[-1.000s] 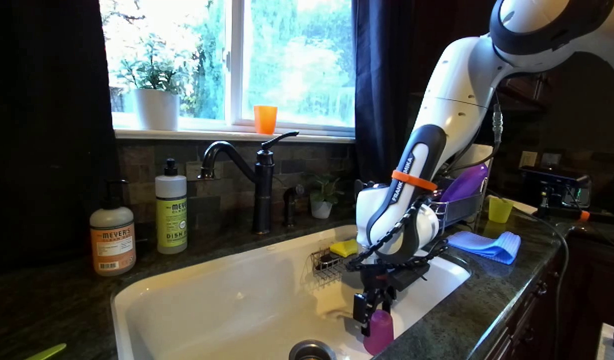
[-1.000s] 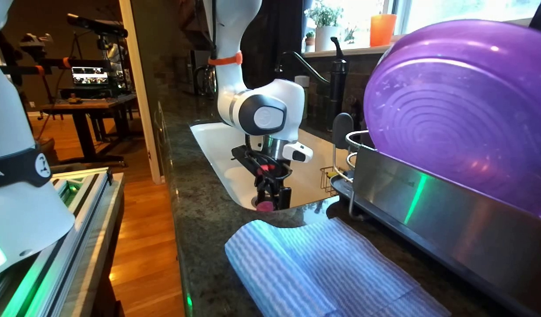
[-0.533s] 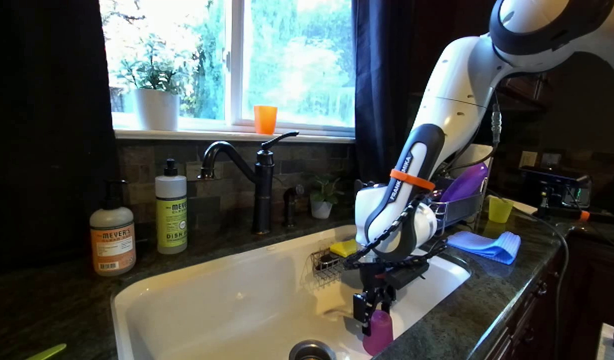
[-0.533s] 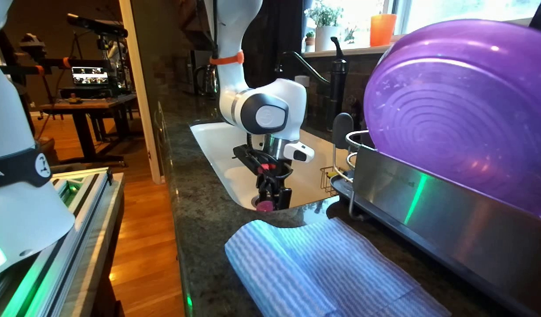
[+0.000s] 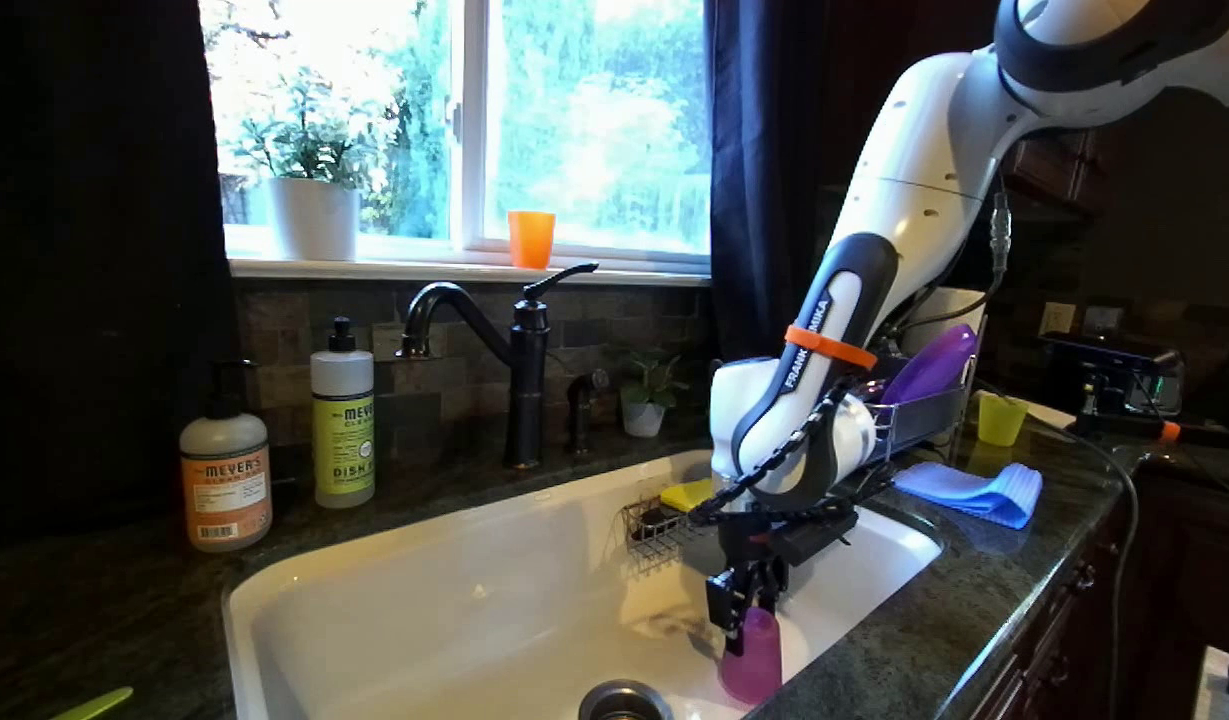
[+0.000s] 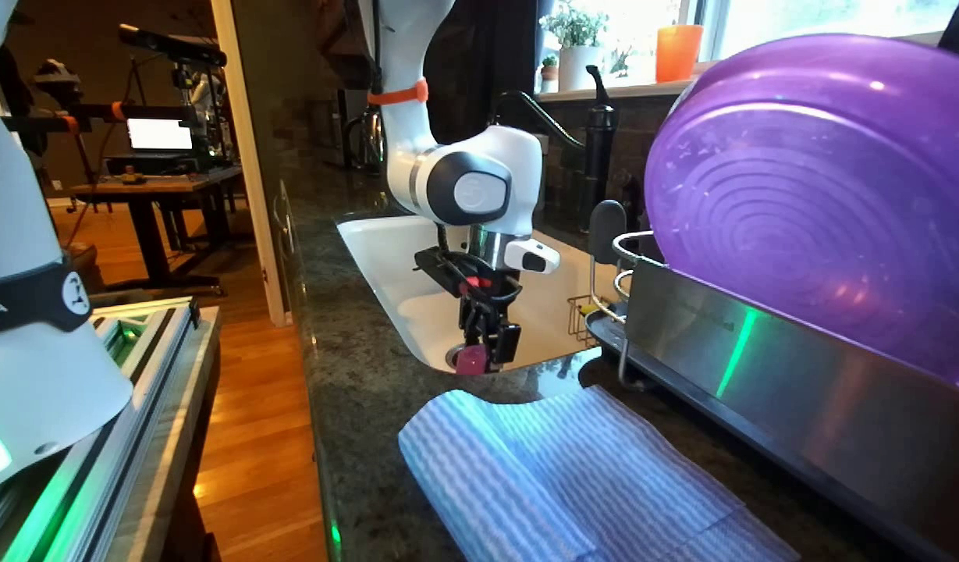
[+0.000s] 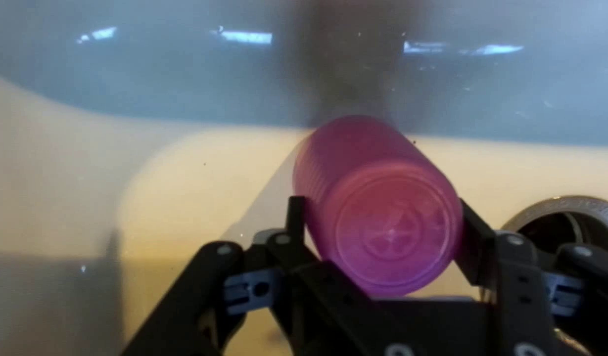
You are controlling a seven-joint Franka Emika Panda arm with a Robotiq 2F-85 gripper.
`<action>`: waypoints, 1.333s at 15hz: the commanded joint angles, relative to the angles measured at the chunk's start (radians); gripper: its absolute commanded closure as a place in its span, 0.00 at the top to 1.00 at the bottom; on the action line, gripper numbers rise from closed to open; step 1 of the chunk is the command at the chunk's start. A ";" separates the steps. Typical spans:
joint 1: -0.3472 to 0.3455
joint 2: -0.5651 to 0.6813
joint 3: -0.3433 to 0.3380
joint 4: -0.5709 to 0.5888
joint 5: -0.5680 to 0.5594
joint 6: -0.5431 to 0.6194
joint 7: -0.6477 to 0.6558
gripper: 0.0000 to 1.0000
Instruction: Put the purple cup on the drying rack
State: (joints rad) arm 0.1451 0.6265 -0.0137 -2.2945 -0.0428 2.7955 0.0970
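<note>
Upside down at the near side of the white sink (image 5: 454,610), the purple cup (image 5: 754,665) leans slightly. My gripper (image 7: 383,225) is shut on it, with fingers (image 7: 296,215) pressed to both sides near its base. The wrist view looks straight at that base; the cup's mouth points away and stays hidden. Only a small part of the cup (image 6: 471,361) shows above the counter edge in an exterior view. Whether its rim touches the sink floor I cannot tell. The drying rack (image 6: 744,367), with a steel side wall, stands on the counter beside the sink, partly behind the arm.
A large purple bowl (image 6: 807,211) leans in the rack. Between rack and front edge lies a folded blue cloth (image 6: 557,476). A green cup (image 5: 1001,420) sits beyond it. The faucet (image 5: 527,390), a wire caddy (image 5: 659,535) and soap bottles (image 5: 344,430) line the sink's back.
The jaws have closed on the purple cup. Cup and gripper have risen a little, and more of the cup shows above the counter edge. The arm's upper links have lifted too.
</note>
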 commanded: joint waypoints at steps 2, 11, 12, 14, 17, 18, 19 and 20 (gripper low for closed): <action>0.053 -0.233 -0.056 -0.136 -0.055 -0.024 0.036 0.45; -0.062 -0.450 0.024 -0.196 0.032 -0.074 -0.041 0.70; -0.063 -0.457 0.024 -0.197 0.029 -0.076 -0.041 0.70; -0.062 -0.442 0.024 -0.194 0.028 -0.076 -0.040 0.70; -0.044 -0.524 -0.012 -0.219 -0.043 -0.080 0.044 0.45; -0.050 -0.561 -0.008 -0.222 -0.047 -0.110 0.044 0.45; -0.059 -0.596 0.002 -0.222 -0.037 -0.138 0.025 0.45; -0.070 -0.625 0.017 -0.221 -0.002 -0.159 -0.008 0.45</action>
State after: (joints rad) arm 0.0939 0.1246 -0.0164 -2.4860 -0.0647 2.7134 0.1089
